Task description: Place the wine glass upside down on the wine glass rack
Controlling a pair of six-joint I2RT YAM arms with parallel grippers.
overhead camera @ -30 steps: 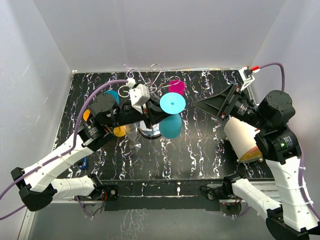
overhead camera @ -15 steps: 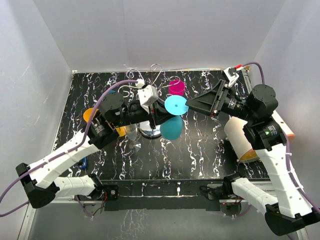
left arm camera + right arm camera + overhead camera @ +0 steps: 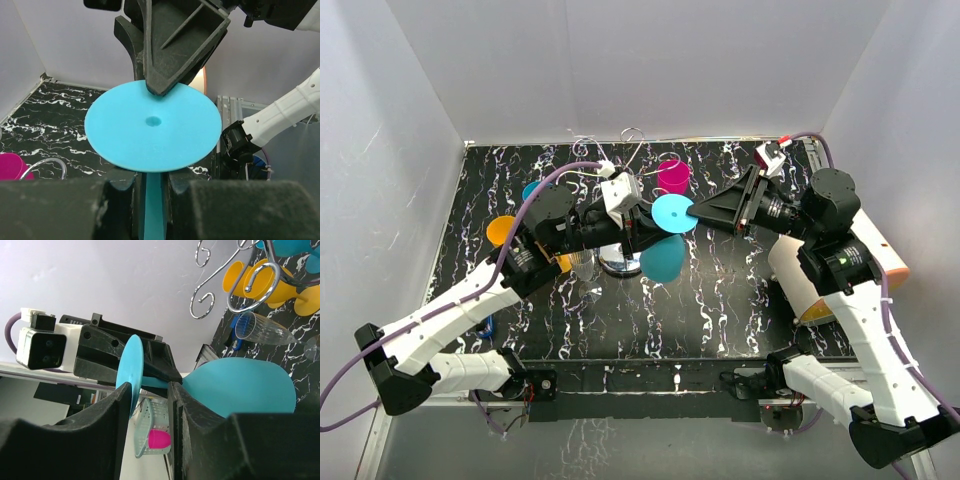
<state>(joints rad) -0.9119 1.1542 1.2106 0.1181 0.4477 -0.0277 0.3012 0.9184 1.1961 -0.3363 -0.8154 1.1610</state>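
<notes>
The top external camera hangs above and behind the arm bases. It looks down and forward on the whole table (image 3: 720, 300), from far enough to hold both arms.

The left wrist camera sits just behind the left gripper (image 3: 152, 187). It looks along the fingers toward the right side of the scene. It is very near the turquoise foot of the wine glass (image 3: 152, 125), which fills the middle of its picture.

The right wrist camera looks the opposite way, along the right gripper (image 3: 149, 405) toward the left, with its picture rolled sideways.

So the two wrist views face each other, and each shows the other gripper behind the same foot. The top view also holds this foot, near its middle. The top and right wrist views also share the wine glass rack (image 3: 617, 264).
</notes>
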